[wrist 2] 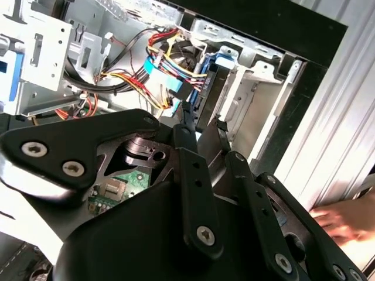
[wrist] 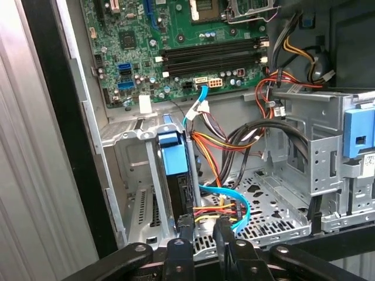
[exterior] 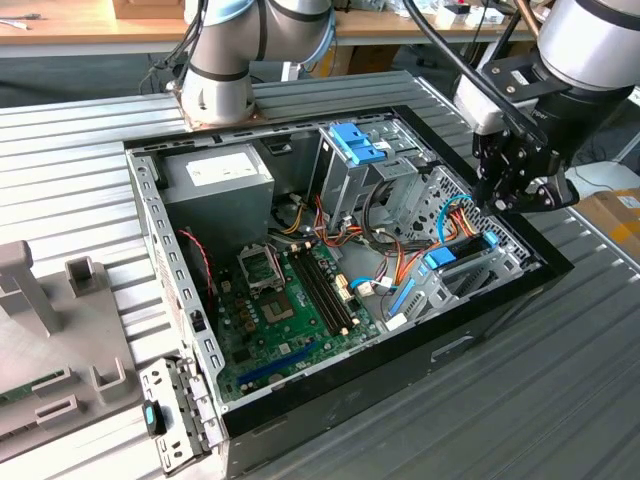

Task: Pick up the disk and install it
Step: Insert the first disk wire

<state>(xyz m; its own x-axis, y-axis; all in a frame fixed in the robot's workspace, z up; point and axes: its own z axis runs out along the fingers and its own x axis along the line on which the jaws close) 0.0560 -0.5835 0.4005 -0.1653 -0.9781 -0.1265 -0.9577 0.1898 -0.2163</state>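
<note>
So in the exterior view the arm's gripper (exterior: pixel 505 195) is hanging over the open computer case (exterior: pixel 330 395), right above the drive bay corner on the exterior view's right, and honestly I cannot tell from here how the jaws are standing. The disk (exterior: pixel 462 252) is already sitting down in the low metal bay (exterior: pixel 490 275) there, blue carrier end showing, with thin blue cables (exterior: pixel 450 215) looping over to it. Further back the tall metal cage (exterior: pixel 345 180) is standing upright with its blue clip (exterior: pixel 357 143) on top, and the green motherboard (exterior: pixel 290 310) is lying flat across the case floor. In the second wrist view the gripper (wrist 2: pixel 204 122) is looking pretty narrow, the two slim black fingers (wrist 2: pixel 186 126) running side by side with just a small gap between the tips, and nothing is pinched between them. The disk (wrist 2: pixel 212 88) is standing on edge in its bay just beyond the tips, near the bundle of coloured wires (wrist 2: pixel 161 64). A person's hand (wrist 2: pixel 345 219) is resting on the ribbed table (wrist 2: pixel 345 129) outside the case. In the first wrist view the gripper (wrist: pixel 203 221) is hovering just beside the back end of the disk (wrist: pixel 174 170), which is slotted upright in the bay (wrist: pixel 137 175) with its blue tab on top, fingertips close together and holding nothing.
</note>
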